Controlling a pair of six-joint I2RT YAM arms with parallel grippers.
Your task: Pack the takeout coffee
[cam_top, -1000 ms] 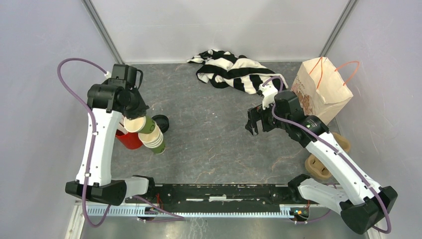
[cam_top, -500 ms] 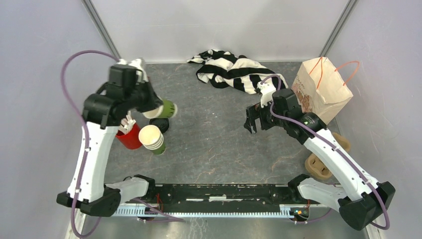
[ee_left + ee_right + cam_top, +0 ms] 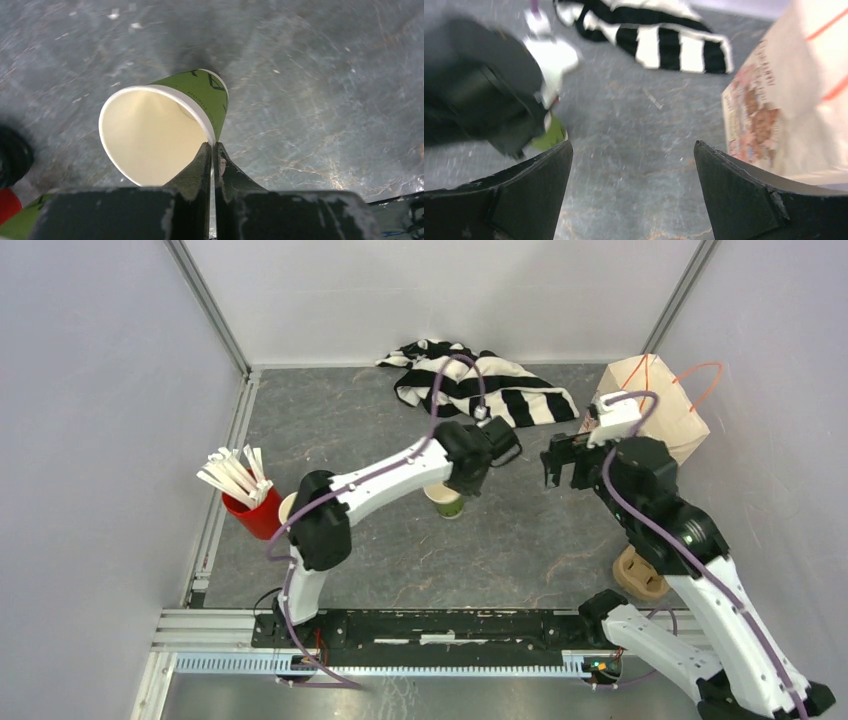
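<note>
L arm (image 3: 385, 480) stretched far out twd table centre, elbow low, wrist tipped down; L gripper (image 3: 212, 146) pinched tight on rim of lidless cup (image 3: 150, 135). R arm (image 3: 655, 480) raised, R gripper (image 3: 632, 142) pointing left, fingers spread wide

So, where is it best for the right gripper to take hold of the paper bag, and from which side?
Probably one orange handle loop, from above: it arches free of the paper bag's top edge, thin enough for the open right gripper to pinch. The bag's flat walls look too wide.
</note>
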